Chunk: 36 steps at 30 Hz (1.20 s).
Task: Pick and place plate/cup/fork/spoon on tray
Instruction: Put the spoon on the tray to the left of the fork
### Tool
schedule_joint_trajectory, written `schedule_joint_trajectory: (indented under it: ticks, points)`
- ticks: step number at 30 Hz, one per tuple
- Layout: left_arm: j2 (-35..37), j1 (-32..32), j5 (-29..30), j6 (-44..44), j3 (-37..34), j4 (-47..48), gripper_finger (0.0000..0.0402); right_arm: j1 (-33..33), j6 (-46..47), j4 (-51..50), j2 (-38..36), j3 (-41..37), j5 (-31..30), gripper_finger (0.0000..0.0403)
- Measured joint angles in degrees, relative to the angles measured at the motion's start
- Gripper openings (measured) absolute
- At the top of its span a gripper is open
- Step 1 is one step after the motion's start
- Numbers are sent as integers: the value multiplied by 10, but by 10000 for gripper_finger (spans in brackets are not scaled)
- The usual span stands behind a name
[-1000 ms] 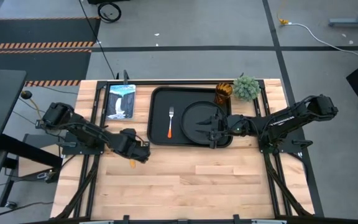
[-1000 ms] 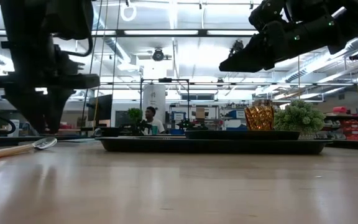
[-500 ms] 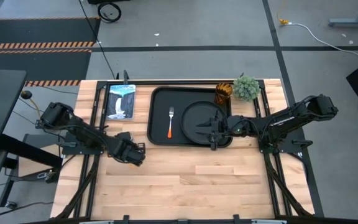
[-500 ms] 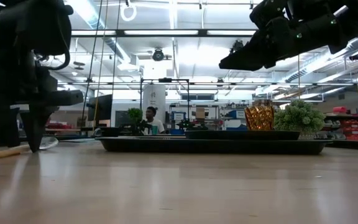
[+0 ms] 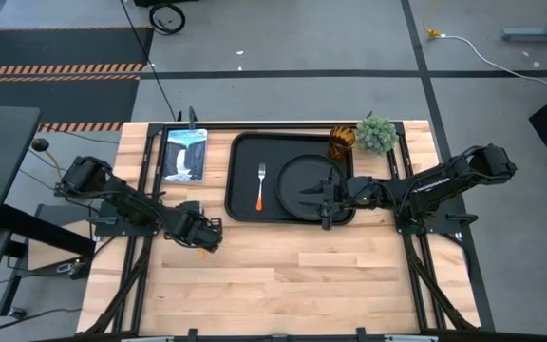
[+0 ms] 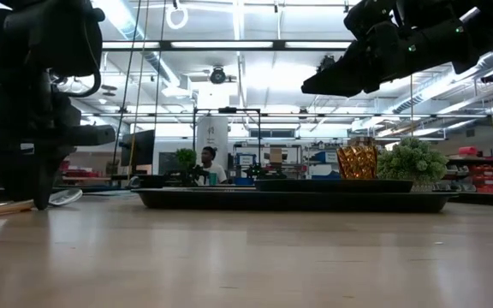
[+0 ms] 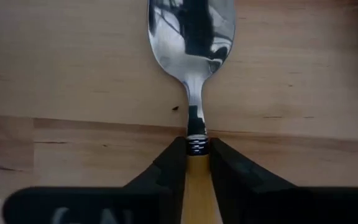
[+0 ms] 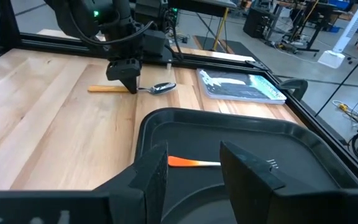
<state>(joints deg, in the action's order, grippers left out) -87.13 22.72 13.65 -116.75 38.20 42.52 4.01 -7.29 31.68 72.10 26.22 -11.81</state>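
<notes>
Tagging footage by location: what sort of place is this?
Probably a robotics lab or workshop: hazard-striped floor mats beside the wooden table, ceiling strip lights over shelving and equipment, and a person seated at a far workstation.

Left pincer (image 8: 128, 79) astride spoon (image 8: 146, 88)

Setting: robotics lab or workshop. Evidence: wooden worktop (image 5: 283, 275) on black metal frame; grey concrete floor (image 5: 283, 47) with hazard-striped mat (image 5: 55, 68); ceiling strip lights (image 6: 229, 44); stocked shelving (image 6: 486, 175); seated person (image 6: 205, 164).
</notes>
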Motion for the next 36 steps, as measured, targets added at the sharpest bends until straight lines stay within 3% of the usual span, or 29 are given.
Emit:
schedule_joint_trajectory:
  ticks: [3,12,22,28,36]
  points:
    - [0,0,-2,2,0,0,52,0,0,0,0,0,0,153]
    - [34,0,7,16,-4,4,68,0,2,0,0,0,0,153]
    - [57,-19,86,42,43,50,60,0,0,9,0,0,0,153]
    - [58,-89,135,132,88,66,61,0,-3,15,0,0,0,153]
    - [57,-219,142,333,113,-45,61,1,-3,19,0,0,15,153]
